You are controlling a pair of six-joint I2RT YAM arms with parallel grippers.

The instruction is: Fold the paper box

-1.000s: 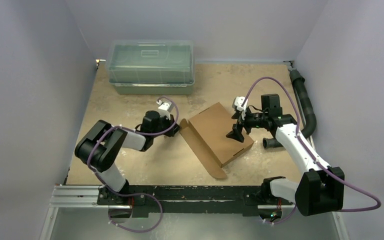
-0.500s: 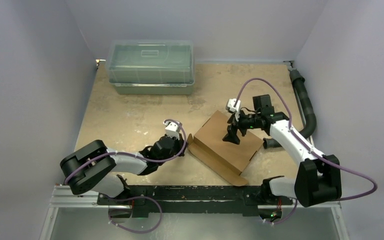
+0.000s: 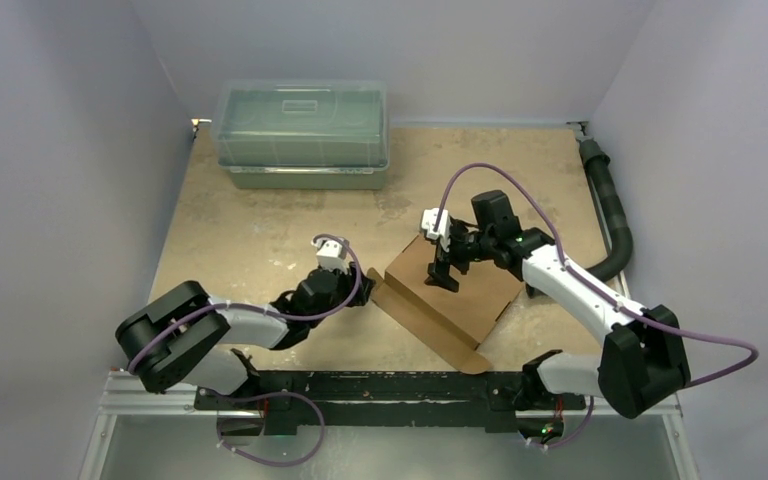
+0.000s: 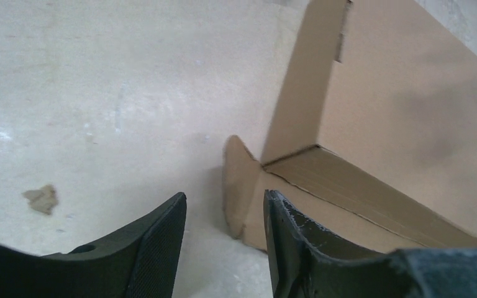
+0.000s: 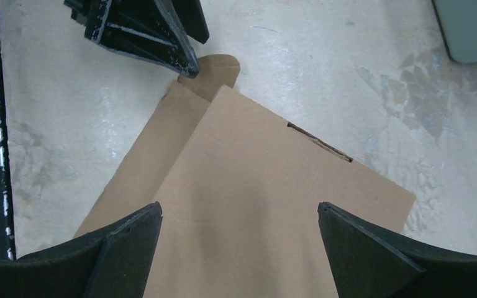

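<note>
table (image 3: 260,215) bears paper box (image 3: 465,300) diagonal, far-left to near-right; left claw (image 4: 223,202), right claw (image 5: 239,208) released.

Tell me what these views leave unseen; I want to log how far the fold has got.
Paper box: underside and any tucked flaps, every view, covered by its own top panel.
Right gripper: contact with that panel; right wrist view shows only its open jaws above it, top view too small.
Plastic bin: contents, top view, hazed by its lid.
</note>
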